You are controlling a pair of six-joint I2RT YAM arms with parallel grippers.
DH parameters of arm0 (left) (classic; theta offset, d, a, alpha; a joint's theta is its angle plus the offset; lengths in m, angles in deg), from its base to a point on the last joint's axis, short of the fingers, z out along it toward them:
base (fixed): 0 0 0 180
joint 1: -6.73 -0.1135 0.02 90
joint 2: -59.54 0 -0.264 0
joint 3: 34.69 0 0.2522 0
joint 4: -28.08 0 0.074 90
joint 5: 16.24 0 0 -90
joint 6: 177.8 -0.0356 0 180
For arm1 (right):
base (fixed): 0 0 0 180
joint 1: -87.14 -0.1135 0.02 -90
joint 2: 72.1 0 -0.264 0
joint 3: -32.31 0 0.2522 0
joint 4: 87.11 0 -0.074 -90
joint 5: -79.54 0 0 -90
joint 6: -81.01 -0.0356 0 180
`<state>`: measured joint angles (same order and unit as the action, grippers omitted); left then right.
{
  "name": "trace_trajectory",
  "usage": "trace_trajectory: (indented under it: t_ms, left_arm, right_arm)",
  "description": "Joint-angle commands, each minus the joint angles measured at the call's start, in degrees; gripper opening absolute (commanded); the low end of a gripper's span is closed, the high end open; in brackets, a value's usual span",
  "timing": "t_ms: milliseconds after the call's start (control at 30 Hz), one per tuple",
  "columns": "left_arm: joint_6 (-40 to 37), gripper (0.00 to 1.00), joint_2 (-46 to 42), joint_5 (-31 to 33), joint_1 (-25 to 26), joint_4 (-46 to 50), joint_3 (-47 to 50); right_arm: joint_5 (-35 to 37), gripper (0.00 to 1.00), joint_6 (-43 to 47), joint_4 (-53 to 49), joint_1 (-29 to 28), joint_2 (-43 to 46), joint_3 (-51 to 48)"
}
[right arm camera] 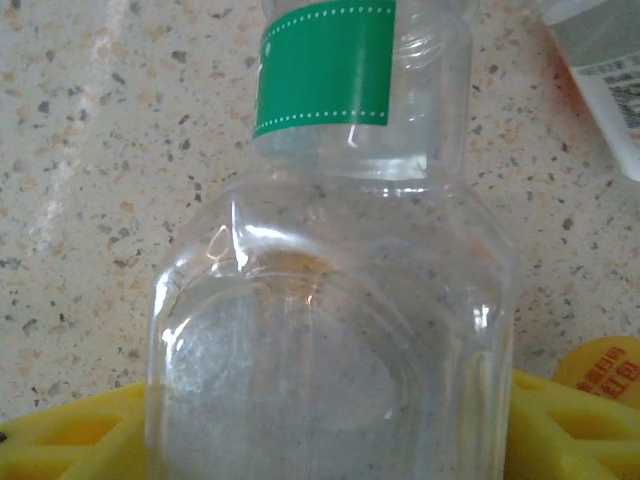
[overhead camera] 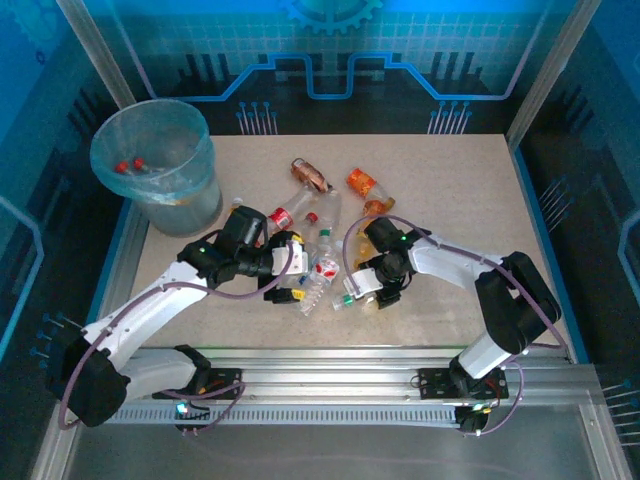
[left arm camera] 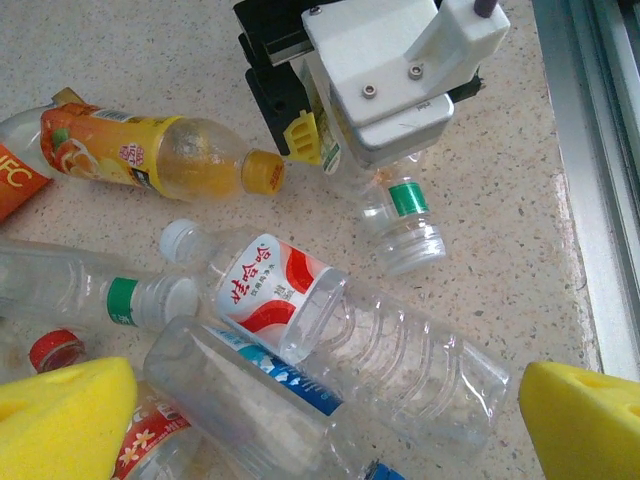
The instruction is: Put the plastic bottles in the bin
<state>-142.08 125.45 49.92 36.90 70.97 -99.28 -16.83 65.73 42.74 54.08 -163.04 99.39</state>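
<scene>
From above, the bin [overhead camera: 190,205] stands at the far left of the table [overhead camera: 460,190]. The plastic bottles [overhead camera: 310,215] lie in a heap in the middle, so both arms reach there.

In the left wrist view, the left end effector [left arm camera: 320,430] is spread wide over a red-and-white bottle [left arm camera: 280,295], likely getting ready to pinch it.

In the right wrist view, the right end effector [right arm camera: 320,435] is closing on a green-band bottle [right arm camera: 330,330] from both sides, so it can lift it.
</scene>
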Motion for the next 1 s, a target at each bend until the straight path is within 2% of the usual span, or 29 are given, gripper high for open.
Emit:
trace_trajectory:
  t_ms: [0, 400, 733, 967]
  left_arm:
    - [0.65, 0.99, -2.05, 0.43, 0.31, 0.37, 0.69]
    - [7.88, 0.98, -8.12, -3.49, 0.32, -8.82, 0.81]
    - [19.90, 0.95, -14.21, -9.99, 0.30, -19.43, 0.35]
    - [29.97, 0.90, -14.68, -16.32, 0.32, -27.15, -3.31]
  right_arm:
    - [-0.55, 0.66, -2.56, -3.09, -0.59, 0.48, 1.75]
    - [-4.93, 0.63, -14.17, -7.44, -0.64, 12.33, 0.53]
    - [-21.00, 0.64, -31.19, 4.85, 3.69, 33.47, -6.64]
    - [-29.09, 0.64, -41.28, 8.34, 5.30, 37.84, -3.35]
